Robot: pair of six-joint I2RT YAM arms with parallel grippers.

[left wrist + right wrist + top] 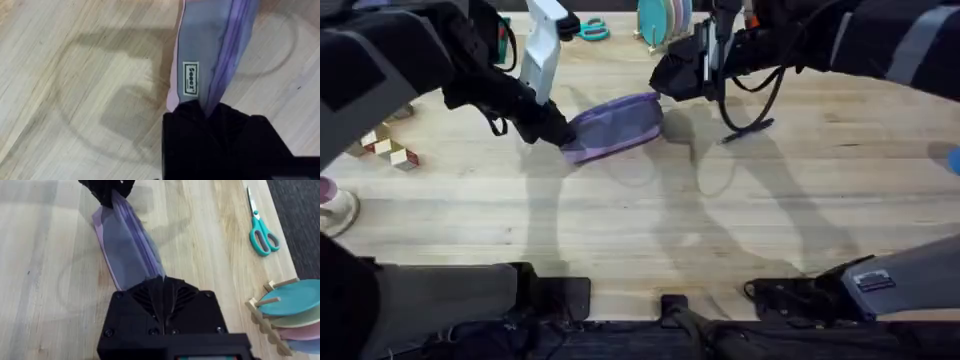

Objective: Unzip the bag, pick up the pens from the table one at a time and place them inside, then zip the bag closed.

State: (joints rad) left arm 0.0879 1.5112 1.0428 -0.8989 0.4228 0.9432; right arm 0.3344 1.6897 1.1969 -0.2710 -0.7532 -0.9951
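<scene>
Overhead: the bag (613,125) was held above the desk (650,230) toward 12 o'clock, the left tool (558,135) clamped on its 9 o'clock end, the right tool (660,85) at its 3 o'clock end. A pen (748,130) lay nearby.

Left wrist: black fingers (200,125) pinched the fabric (beside a label (190,78)).

Right wrist: the right tool gripped the bag's near end; scissors (262,230) lay well apart.

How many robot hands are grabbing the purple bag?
2. The left end effector grips one end of the bag; the right end effector grips the other.
</scene>
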